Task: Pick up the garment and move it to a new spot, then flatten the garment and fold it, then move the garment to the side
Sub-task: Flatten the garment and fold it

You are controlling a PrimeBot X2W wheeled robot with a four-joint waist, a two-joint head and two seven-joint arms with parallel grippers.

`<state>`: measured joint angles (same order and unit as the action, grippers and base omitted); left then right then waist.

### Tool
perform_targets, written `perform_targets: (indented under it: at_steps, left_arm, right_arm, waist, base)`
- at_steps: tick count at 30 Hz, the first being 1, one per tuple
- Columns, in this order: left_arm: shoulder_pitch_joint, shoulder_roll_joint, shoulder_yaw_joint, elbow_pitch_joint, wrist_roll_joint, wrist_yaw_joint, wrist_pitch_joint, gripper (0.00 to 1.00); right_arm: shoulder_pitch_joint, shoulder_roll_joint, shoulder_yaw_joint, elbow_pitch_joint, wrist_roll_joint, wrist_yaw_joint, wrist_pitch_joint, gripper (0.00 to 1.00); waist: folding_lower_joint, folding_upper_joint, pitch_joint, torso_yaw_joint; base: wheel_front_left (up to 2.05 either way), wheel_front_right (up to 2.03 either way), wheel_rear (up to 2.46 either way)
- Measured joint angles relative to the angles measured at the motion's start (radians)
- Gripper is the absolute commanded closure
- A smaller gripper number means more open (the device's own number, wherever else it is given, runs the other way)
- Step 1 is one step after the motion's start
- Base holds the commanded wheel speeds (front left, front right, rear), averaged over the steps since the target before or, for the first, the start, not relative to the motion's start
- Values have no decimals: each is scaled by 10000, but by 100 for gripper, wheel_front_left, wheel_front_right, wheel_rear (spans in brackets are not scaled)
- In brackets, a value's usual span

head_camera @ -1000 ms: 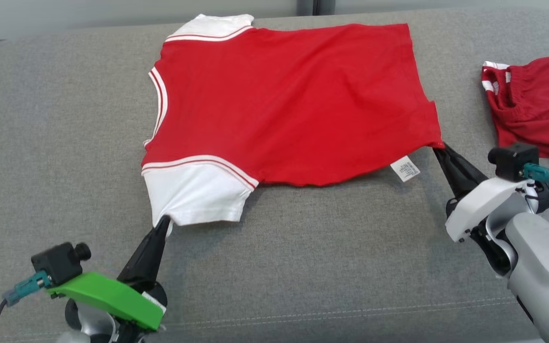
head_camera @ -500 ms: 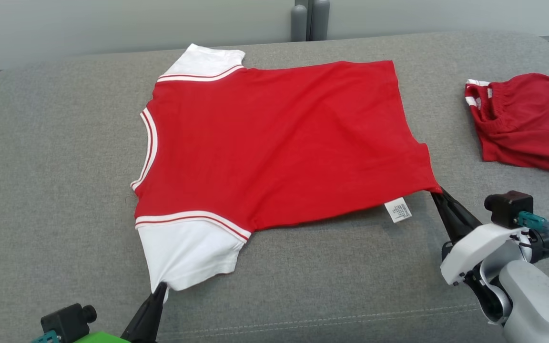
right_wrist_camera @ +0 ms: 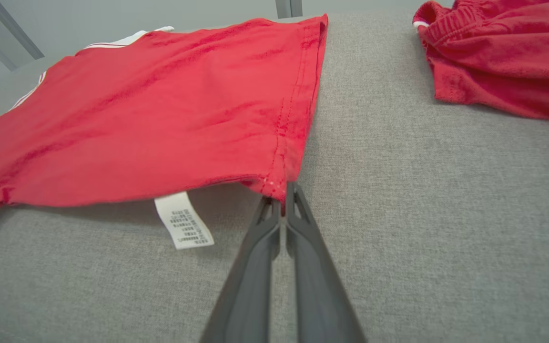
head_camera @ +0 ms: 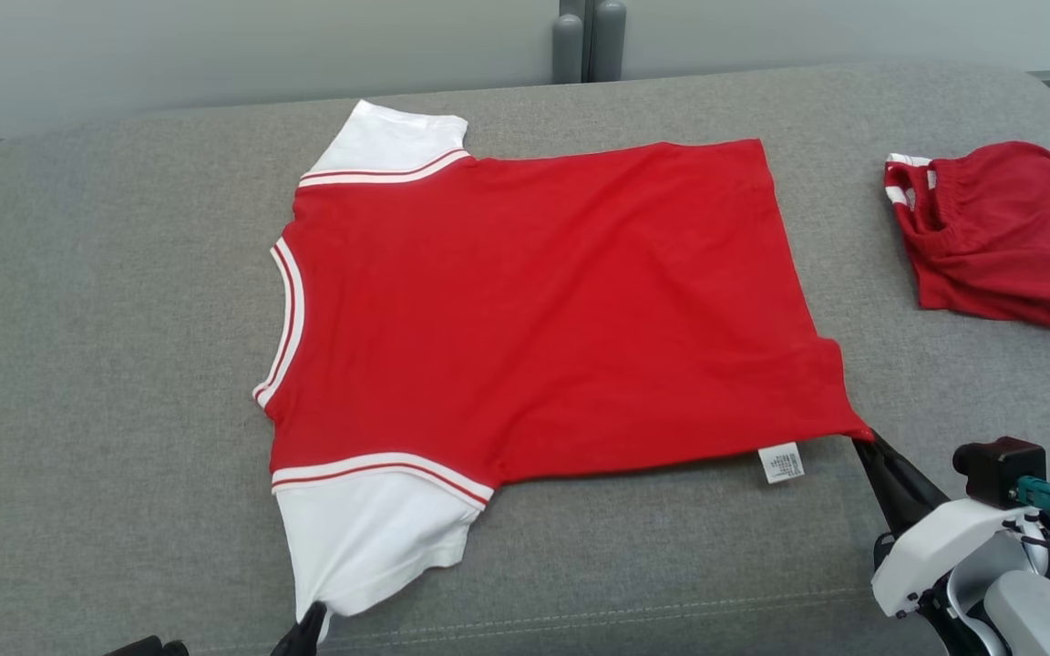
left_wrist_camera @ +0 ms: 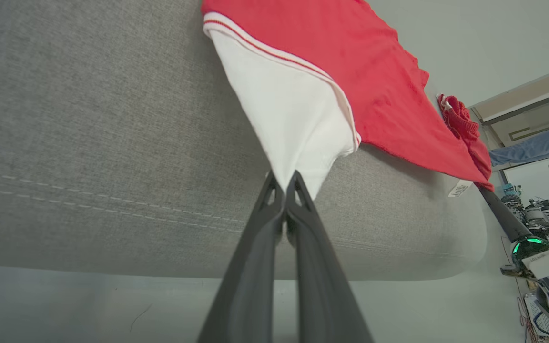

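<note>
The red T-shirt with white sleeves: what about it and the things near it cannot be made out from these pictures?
- Small white care label: print too small, right wrist view.
- Red T-shirt with white sleeves: underside hidden by its own cloth on the grey fabric cushion, every view.
- Crumpled red garment with white stripes: cut off by the head view's right edge.
- Left gripper: body cut off by the head view's bottom edge.

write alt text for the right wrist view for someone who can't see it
The right gripper, shut, pinches the hem corner of a red T-shirt spread on a grey cushion. A white care label hangs from the shirt's near edge, and a crumpled red garment lies at upper right.
</note>
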<state>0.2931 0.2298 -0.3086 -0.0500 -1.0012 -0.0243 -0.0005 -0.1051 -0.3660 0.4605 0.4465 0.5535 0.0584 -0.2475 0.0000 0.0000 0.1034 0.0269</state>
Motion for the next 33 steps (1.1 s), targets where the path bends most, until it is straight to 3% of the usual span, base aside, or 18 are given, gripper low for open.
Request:
perform_targets:
  at_steps: [9, 19, 20, 23, 24, 25, 26, 28, 29, 33]
  left_arm:
    - [-27, 98, 107, 382, -23, 0, 40, 100]
    - [-290, 75, -303, 1388, 163, 29, 347, 100]
    - [-374, 69, -320, 1423, 232, 29, 347, 100]
    - [-613, 35, -341, 1553, 282, 79, 343, 100]
    - [-672, 27, -334, 1595, 286, 81, 324, 98]
    - [-717, 27, -326, 1630, 291, 104, 288, 76]
    - [-751, 35, -320, 1670, 330, 173, 288, 64]
    - [-800, 44, -272, 1758, 387, 244, 257, 18]
    - [-810, 58, -226, 1783, 405, 255, 244, 0]
    - [-820, 159, -59, 1914, 460, 288, 111, 0]
  right_arm:
    - [130, 86, 67, -128, -165, 31, 0, 100]
    - [357, 173, 462, 545, -485, 113, 0, 100]
    - [357, 169, 458, 587, -583, 107, 0, 93]
    - [339, 190, 458, 688, -711, 104, 0, 39]
    - [331, 211, 458, 709, -725, 102, 0, 0]
    - [327, 236, 458, 723, -754, 102, 0, 0]
    - [327, 253, 456, 742, -794, 98, 0, 0]
    - [326, 278, 456, 800, -803, 98, 0, 0]
    - [326, 278, 454, 813, -830, 92, 0, 0]
    - [335, 261, 384, 940, -901, 12, 0, 0]
  waist:
    - [0, 0, -132, 30]
    - [0, 0, -382, -66]
    - [0, 0, -395, -79]
    - [0, 0, -397, -104]
    - [0, 0, -395, -112]
    - [0, 0, -389, -119]
    - [0, 0, -374, -124]
    - [0, 0, -355, -134]
    - [0, 0, -348, -137]
    - [0, 0, -309, -147]
  base:
    - [0, 0, 0]
    - [0, 0, 0]
    - [0, 0, 0]
    - [0, 0, 0]
    - [0, 0, 0]
    - [0, 0, 0]
    - [0, 0, 0]
    - [0, 0, 0]
    - [0, 0, 0]
    - [0, 0, 0]
